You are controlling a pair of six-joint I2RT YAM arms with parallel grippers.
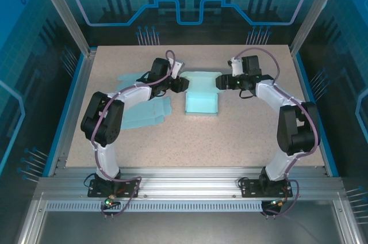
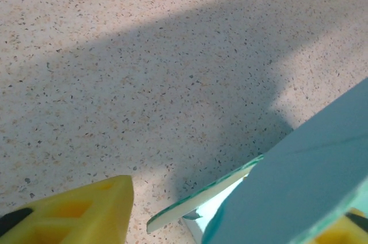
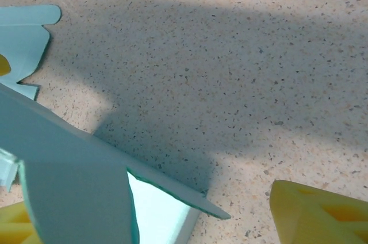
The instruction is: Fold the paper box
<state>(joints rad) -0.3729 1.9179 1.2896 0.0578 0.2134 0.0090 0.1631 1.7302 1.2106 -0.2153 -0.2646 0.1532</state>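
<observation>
- On the table (image 1: 259, 140), midway across and toward its far edge: the paper box (image 1: 201, 103), partly formed, front wall up, side flaps out to left and right.
- Nearer the table's left edge: a second flat sheet (image 1: 144, 114), lying unfolded.
- Left gripper (image 1: 183, 84) at the box's left flap, jaws apart and straddling the flap (image 2: 310, 175); one yellow finger (image 2: 80, 212) well clear of the card, the other mostly hidden under it. No clamp yet.
- Right gripper (image 1: 220, 82) at the opposite flap, likewise parted around a tilted panel (image 3: 75, 157); free finger (image 3: 322, 209) apart from the card, the other tucked behind it.
- Likely step: pinching both side flaps to raise them.
- Risk: uneven closing of the two sides, dragging the light box across the smooth table rather than folding it.
- Risk: catching only the flap's edge, letting thin card slip out or bend off its crease.
- Risk: pinching too hard or twisting, creasing or tearing the card.
- Risk: raising one flap first, tipping the front wall back down.
- Cannot tell from the wrist views how deep each flap sits between the fingers.
</observation>
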